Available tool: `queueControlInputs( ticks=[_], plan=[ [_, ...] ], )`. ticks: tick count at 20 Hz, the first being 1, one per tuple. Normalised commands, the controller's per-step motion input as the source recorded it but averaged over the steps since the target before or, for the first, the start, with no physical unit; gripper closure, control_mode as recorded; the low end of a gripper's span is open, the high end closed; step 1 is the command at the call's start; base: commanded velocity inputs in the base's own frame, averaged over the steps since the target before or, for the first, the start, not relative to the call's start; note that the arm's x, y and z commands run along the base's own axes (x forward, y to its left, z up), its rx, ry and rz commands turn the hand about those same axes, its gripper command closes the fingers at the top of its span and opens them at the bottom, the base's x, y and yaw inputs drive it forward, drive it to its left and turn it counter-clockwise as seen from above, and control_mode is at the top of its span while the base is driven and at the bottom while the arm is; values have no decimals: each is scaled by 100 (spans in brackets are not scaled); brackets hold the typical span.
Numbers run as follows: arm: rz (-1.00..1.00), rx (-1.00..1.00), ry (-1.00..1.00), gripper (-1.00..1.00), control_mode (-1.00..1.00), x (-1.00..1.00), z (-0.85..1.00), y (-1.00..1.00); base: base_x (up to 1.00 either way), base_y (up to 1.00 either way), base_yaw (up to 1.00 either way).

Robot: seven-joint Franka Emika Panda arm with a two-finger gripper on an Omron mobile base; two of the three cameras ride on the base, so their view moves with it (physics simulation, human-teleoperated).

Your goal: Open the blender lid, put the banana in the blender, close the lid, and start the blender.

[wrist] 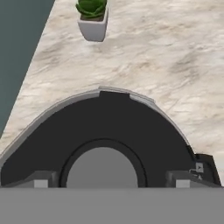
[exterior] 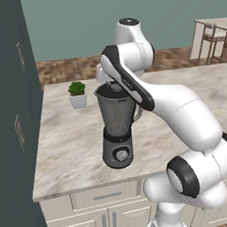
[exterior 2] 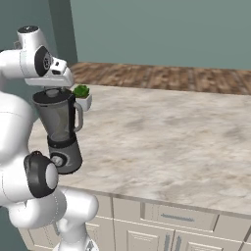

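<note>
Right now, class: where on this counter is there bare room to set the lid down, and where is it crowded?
Free: the wide marble right of the blender, out to the counter front edge. Crowded: the left end, where plant, blender and claw over the lid cluster.

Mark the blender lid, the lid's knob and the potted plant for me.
blender lid (wrist: 109, 118): hand view, dark top surface.
knob (wrist: 101, 168): hand view, grey centre disc, between the claw's tips.
potted plant (exterior: 77, 94): left base view, where leaves meet the white pot.
</note>
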Motion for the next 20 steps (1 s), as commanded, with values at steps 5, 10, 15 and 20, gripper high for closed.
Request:
queueControlInputs(
  ticks=[5,10,15,20],
  plan=[
    [0,0,-20,-100,-100,-30,48,0,0,0,0],
    [0,0,-32,-100,-100,-74,20,0,0,0,0],
    [-9,0,-31,-100,-100,-100,-30,0,0,0,0],
    [-22,-3,-30,-100,-100,-100,-56,0,0,0,0]
  ],
)
